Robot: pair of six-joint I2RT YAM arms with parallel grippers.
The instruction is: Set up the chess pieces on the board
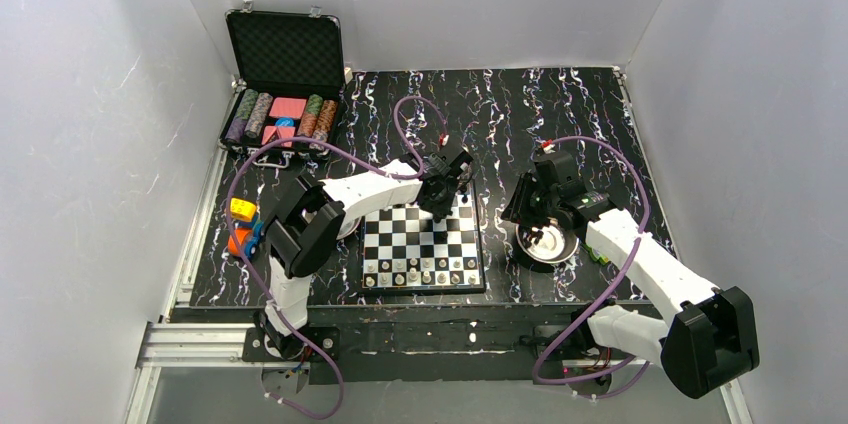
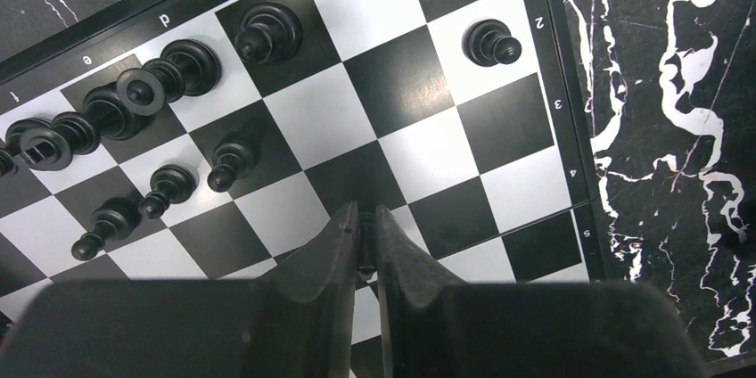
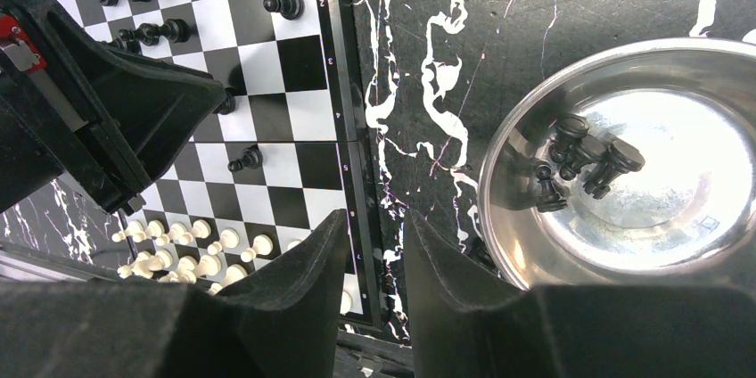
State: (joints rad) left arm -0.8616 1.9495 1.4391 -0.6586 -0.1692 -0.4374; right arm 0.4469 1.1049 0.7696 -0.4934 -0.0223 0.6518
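The board (image 1: 421, 235) lies in the middle of the table. White chess pieces (image 1: 421, 270) fill its near rows and also show in the right wrist view as white chess pieces (image 3: 178, 249). Black chess pieces (image 2: 266, 31) stand along the far rows, and one black pawn (image 3: 245, 160) stands alone mid-board. My left gripper (image 2: 364, 217) hangs over the board (image 2: 401, 84), shut on a small black piece (image 2: 364, 249) between its fingers. My right gripper (image 3: 374, 226) is open and holds nothing, between the board's right edge and a metal bowl (image 3: 499, 155) holding four black pieces (image 3: 579, 160).
An open black case with poker chips (image 1: 285, 94) stands at the back left. Yellow and orange toy blocks (image 1: 243, 224) lie left of the board. The metal bowl (image 1: 547, 256) sits right of the board. White walls close in the table.
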